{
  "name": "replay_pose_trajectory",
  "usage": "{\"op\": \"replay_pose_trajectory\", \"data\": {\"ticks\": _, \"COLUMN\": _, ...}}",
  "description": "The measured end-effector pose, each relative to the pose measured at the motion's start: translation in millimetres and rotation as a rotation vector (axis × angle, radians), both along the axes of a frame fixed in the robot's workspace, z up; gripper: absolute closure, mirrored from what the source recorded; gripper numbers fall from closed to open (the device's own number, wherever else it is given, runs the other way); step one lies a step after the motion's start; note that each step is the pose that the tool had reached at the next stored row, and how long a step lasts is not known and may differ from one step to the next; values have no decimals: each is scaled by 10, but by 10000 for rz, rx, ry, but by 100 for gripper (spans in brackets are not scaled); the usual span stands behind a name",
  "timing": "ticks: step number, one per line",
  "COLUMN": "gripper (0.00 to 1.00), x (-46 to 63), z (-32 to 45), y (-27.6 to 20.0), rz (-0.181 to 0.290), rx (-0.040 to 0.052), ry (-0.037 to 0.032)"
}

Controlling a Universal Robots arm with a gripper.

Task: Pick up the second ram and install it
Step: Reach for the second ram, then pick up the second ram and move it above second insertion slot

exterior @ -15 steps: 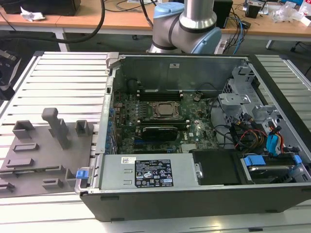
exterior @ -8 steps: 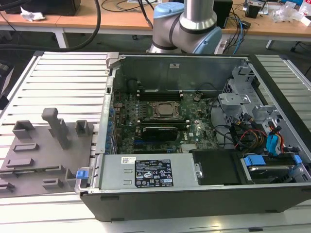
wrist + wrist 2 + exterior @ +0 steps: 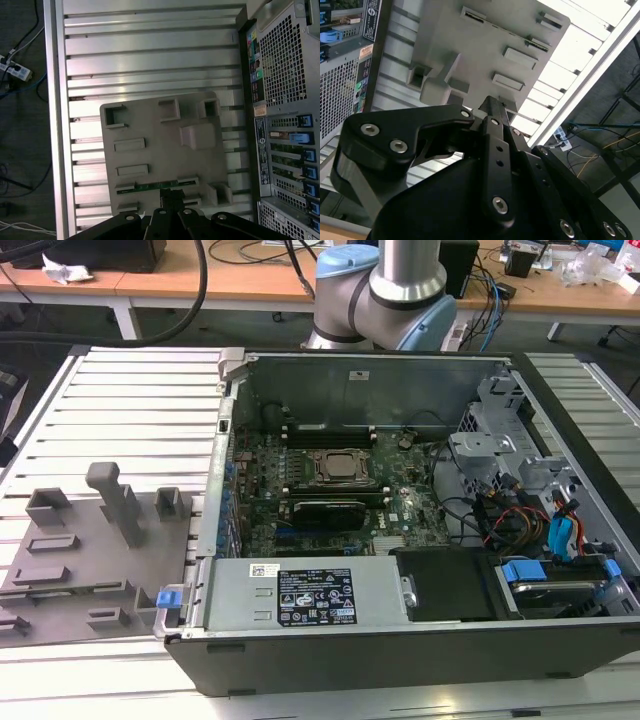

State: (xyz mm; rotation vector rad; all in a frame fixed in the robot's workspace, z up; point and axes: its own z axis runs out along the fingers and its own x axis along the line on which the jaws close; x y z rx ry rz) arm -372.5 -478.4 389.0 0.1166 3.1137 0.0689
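FIXTURE SIDE OF THE BENCH: My claw [image 3: 169, 199] hung over the grey plastic fixture [image 3: 160, 150] on the slatted aluminium table [image 3: 150, 65], its black linkages crowding the foreground in both wrist views. From these angles I could not tell whether it was released or clenched. The second ram [image 3: 156, 186], a thin green stick, lay seated along the fixture's edge nearest my claw, between two small grey end blocks. The claw's tip sat just beside it in the first wrist view, though I could not tell whether the two touched. The same view caught the perforated rear panel [image 3: 285, 50] of the open computer case [image 3: 400, 670], which stood close alongside the fixture. In the second wrist view the fixture's tall upright block [image 3: 442, 85] rose just beyond my claw. In the exterior view the fixture stood at about nine o'clock from the case, on the exterior view's left, close against the case's side wall. Inside the case the square processor socket [image 3: 341, 466] sat in the middle of the green board, with long black slots [image 3: 325, 430] at its twelve o'clock and more dark slots at its six o'clock. The grey power supply box [image 3: 240, 590] lay at six o'clock from the board, and a tangle of coloured cables [image 3: 530, 520] lay at three o'clock. My arm's blue-and-silver base [image 3: 385, 285] rose at twelve o'clock, behind the case.
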Motion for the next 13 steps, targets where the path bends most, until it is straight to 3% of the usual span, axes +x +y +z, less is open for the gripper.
{"op": "replay_pose_trajectory", "data": {"ticks": 5, "gripper": 89, "x": 0, "z": 0, "y": -4, "rz": 115, "rx": 0, "ry": 0}}
{"op": "replay_pose_trajectory", "data": {"ticks": 9, "gripper": 89, "x": 0, "z": 0, "y": -4, "rz": 655, "rx": 0, "ry": 0}}
{"op": "replay_pose_trajectory", "data": {"ticks": 13, "gripper": 89, "x": 0, "z": 0, "y": -4, "rz": 1593, "rx": 0, "ry": 0}}
